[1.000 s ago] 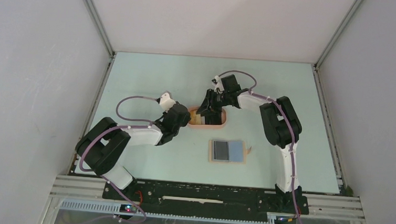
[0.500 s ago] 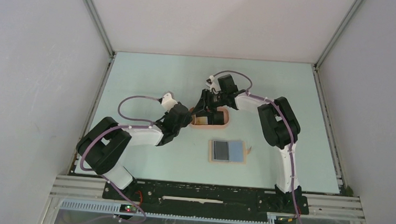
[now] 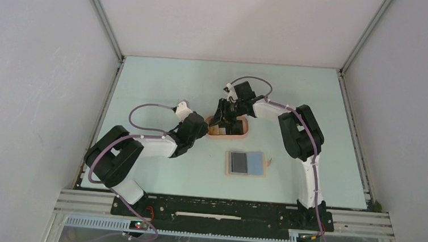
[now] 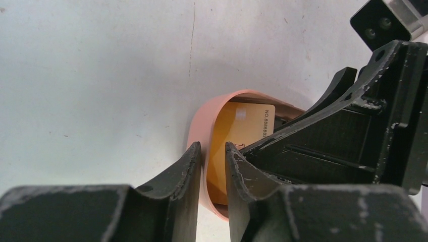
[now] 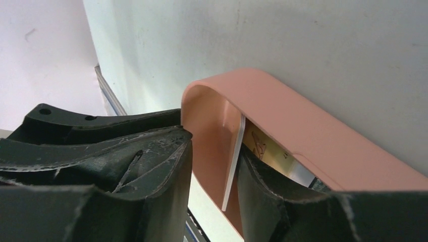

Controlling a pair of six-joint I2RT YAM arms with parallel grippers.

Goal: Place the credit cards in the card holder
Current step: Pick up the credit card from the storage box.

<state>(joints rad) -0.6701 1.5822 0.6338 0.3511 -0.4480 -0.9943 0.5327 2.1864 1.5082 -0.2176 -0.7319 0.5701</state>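
- The left gripper point(image 4: 213, 149) has its jaws a narrow way apart, straddling the end wall of the salmon-pink tray point(image 4: 203, 118). One finger point(image 4: 185, 174) lies against the outside of the wall and the other sits inside. I cannot tell whether the wall is actually pinched.
- The left arm point(image 3: 141, 146) is folded low. Its elbow is near the left edge of the table point(image 3: 169, 83) and its forearm runs right, bringing the wrist to the tray's left end.
- The right gripper point(image 5: 214, 147) has its jaws clearly apart and is clamped on nothing. Its outer finger point(image 5: 151, 166) is inside the tray wall, and the inner one is down inside the tray.
- A yellow-orange card point(image 4: 242, 126) is in the tray. In the right wrist view its pale edge stands tilted against the inner finger, with a gap between it and the wall.
- The right arm point(image 3: 300, 133) rises from its base, bends at the elbow and reaches left, with the wrist angled down into the tray from the far side.
- The card holder point(image 3: 265, 165) lies open and flat on the table, nearer the bases, apart from the tray and both grippers.
- A dark card point(image 3: 237, 163) and a pale blue card point(image 3: 253, 164) show side by side on the holder.
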